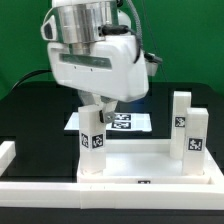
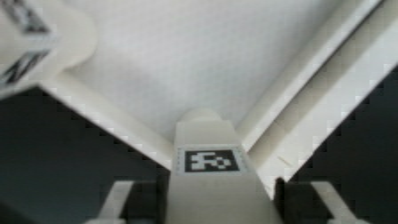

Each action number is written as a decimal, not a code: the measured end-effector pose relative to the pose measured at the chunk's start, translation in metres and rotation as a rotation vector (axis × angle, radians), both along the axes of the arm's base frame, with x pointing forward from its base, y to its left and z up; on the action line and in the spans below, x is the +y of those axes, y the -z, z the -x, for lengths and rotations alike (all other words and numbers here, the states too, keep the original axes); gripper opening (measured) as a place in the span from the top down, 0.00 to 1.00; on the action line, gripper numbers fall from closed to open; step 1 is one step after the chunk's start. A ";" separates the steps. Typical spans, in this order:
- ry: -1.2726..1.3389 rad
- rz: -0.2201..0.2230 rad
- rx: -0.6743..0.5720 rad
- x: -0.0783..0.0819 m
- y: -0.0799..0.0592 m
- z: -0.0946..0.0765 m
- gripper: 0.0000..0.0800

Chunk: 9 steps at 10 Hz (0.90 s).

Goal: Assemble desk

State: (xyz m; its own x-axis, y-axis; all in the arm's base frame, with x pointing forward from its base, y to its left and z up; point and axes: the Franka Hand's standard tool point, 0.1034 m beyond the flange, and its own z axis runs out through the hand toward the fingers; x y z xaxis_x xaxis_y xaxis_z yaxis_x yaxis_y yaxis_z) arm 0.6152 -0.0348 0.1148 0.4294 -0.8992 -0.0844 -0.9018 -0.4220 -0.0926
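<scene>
The desk top (image 1: 150,165) sat upside down on the black surface (image 1: 30,110), near the front edge. Three legs stood up from it: two (image 1: 190,135) at its corners on the exterior view's right, another (image 1: 92,140) at a corner on the left, with the marker board (image 1: 135,123) behind. The gripper (image 1: 97,108) had its fingers (image 2: 125,200) either side of that third leg, clamped on it. I'd keep the leg dead vertical while twisting it in.
</scene>
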 end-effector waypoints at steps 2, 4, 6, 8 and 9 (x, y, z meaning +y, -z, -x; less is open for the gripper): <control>0.263 -0.064 -0.017 -0.003 0.000 -0.005 0.64; 0.312 -0.068 -0.010 -0.002 0.000 -0.005 0.60; 0.234 -0.061 -0.020 -0.003 0.000 -0.005 0.34; -0.101 -0.028 -0.071 -0.010 -0.002 -0.007 0.22; -0.292 -0.013 -0.096 -0.012 -0.002 -0.006 0.19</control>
